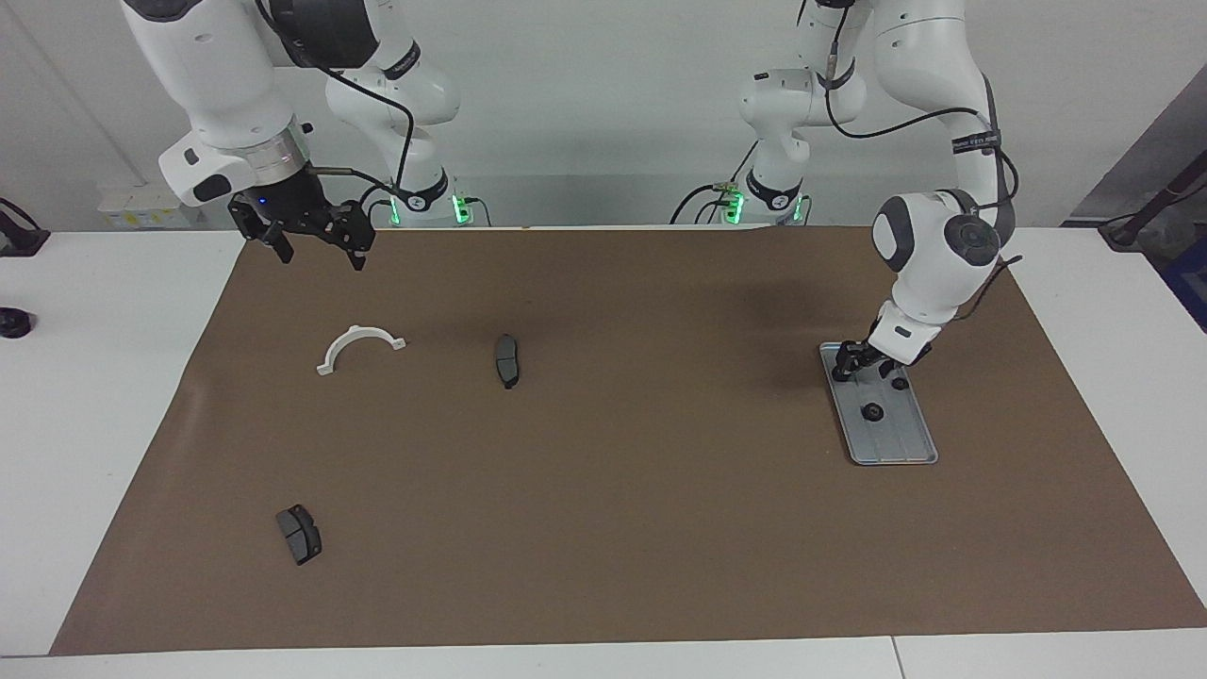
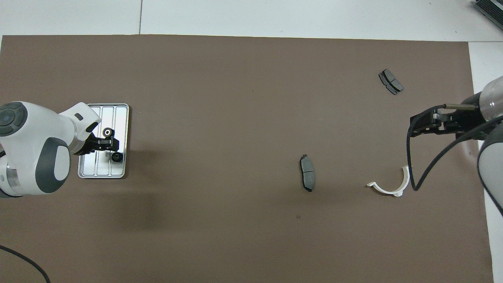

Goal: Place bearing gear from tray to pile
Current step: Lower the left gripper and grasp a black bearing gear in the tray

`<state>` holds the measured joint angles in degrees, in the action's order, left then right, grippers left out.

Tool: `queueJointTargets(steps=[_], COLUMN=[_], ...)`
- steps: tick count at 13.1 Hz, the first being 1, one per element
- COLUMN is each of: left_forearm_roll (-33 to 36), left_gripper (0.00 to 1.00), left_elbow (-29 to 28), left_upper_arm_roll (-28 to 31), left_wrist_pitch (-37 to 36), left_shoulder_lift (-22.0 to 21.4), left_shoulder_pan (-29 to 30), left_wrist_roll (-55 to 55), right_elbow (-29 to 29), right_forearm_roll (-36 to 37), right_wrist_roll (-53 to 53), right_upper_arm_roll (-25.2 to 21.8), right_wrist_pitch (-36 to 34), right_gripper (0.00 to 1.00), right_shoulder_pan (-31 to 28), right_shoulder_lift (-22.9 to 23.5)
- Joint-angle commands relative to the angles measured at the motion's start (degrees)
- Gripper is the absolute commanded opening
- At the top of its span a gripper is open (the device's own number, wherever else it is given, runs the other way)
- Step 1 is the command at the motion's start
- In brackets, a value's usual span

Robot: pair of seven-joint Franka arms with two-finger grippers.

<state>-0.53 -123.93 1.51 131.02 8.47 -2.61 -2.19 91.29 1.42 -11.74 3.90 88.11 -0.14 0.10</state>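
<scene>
Left claw (image 1: 860, 361) low over ridged metal tray (image 1: 907, 449); round dark gears (image 1: 873, 412) inside.

The left gripper (image 1: 863, 362) hid part of the tray (image 1: 896, 443) (its near end); whether its fingers gripped a gear was too small to tell.

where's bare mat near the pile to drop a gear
Broad bare brown mat lies between the dark grey brake pad at mid-table and the ridged silver-grey metal tray, and between that pad, the white half-ring bracket and the second brake pad. It is crowded only on the tray, around the left gripper.
</scene>
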Motion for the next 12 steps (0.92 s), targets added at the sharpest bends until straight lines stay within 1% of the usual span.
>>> queueJointTargets(steps=[1, 3, 12], left_forearm_roll=[-2.18, -3.68, -4.04], left_gripper=[0.69, 0.66, 0.50], left_elbow=[-1.75, -2.28, -5.00], left_upper_arm_roll=[0.07, 0.07, 0.07], left_wrist_pitch=[1.43, 1.43, -0.06], left_shoulder_lift=[-0.47, -0.64, -1.61], left_shoulder_pan=[-0.73, -0.82, -0.73], left_wrist_roll=[-1.59, -2.37, -3.79], right_elbow=[0.47, 0.47, 0.47], right_forearm_roll=[-0.98, -0.98, -0.98], right_wrist_roll=[1.72, 1.72, 1.72], right_upper_arm_roll=[0.14, 0.14, 0.14], right_wrist_pitch=[0.83, 0.83, 0.74], right_gripper=[1.00, 1.00, 1.00], right_shoulder_pan=[-0.74, -0.74, -0.74], right_shoulder_lift=[-0.46, -0.46, -0.46])
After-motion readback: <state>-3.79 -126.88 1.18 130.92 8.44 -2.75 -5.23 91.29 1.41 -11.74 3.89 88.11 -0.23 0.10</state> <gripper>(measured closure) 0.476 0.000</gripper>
